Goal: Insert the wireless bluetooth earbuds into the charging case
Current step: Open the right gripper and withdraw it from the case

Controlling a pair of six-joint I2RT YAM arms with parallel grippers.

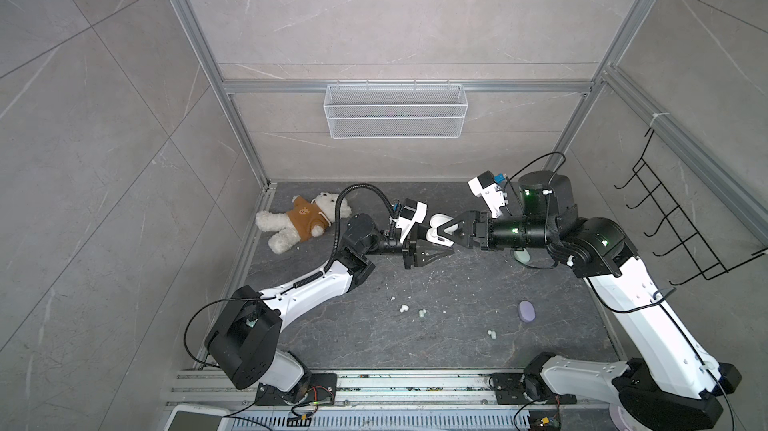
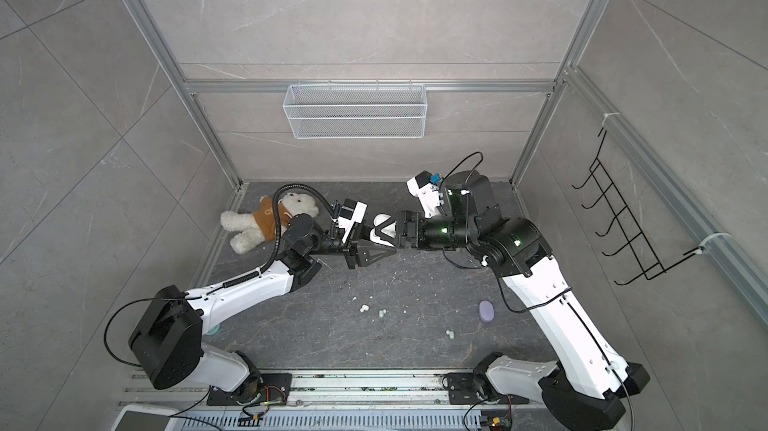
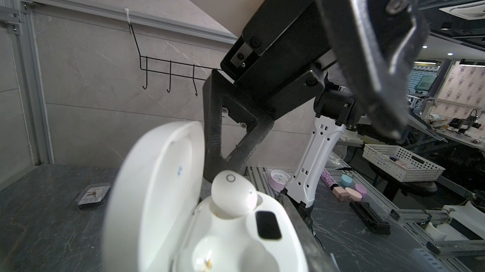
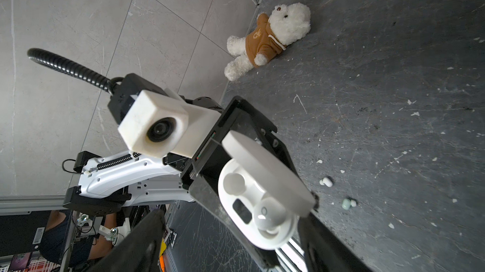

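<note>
While left claw point(image 1: 433, 242) clamps case point(image 4: 249, 189) | earbud point(image 3: 232, 196) seemingly seated | right claw point(image 4: 231, 219) spread

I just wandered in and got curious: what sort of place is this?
Most likely a robotics lab test cell: a left arm and right arm are mounted on a rail inside an aluminium frame, and the left wrist view shows workbenches with a monitor beyond.

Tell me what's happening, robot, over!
Left gripper shut on open charging case. Right gripper open around it. One white earbud in a slot, other slot empty. Nothing in the way; loose earbuds on table.
</note>
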